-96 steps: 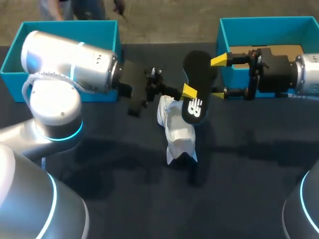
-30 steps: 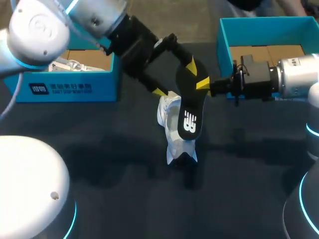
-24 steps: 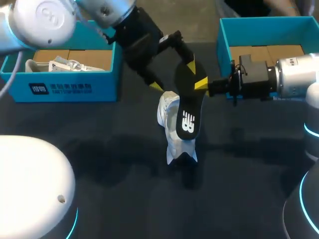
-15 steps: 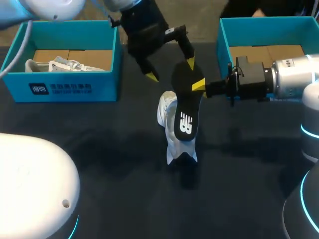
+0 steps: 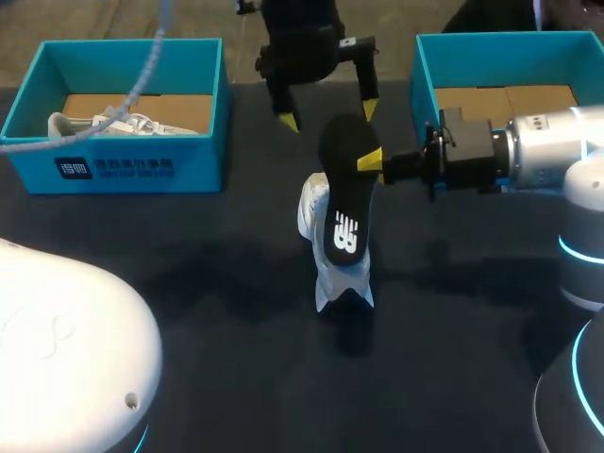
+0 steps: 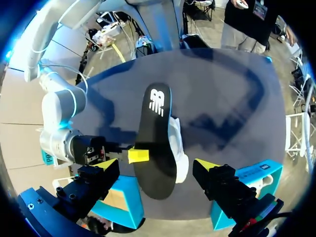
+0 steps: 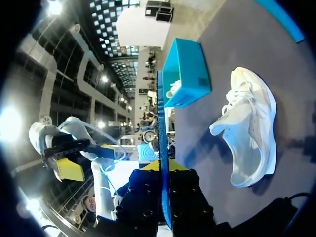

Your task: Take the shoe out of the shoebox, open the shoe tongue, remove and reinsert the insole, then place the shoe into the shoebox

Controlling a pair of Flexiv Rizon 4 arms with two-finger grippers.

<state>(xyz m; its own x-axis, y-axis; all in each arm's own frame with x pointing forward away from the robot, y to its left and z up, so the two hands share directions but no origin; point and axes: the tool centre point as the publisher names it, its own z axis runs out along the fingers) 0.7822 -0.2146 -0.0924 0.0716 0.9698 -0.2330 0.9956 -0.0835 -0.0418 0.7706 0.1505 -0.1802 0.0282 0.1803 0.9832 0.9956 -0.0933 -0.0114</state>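
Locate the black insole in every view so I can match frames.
Head view: black insole near the middle, pinched by the right gripper, over the white shoe.
Left wrist view: just ahead of the open left gripper, with the shoe beneath it.
Right wrist view: seen edge-on, clamped between that gripper's own fingers, with the shoe off to one side.
Shared landmark: the white shoe.

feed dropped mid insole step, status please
Right fingers shut on black insole, held close over white shoe on table. Left fingers open, flanking insole's upper end, not touching. Nothing between insole and shoe.
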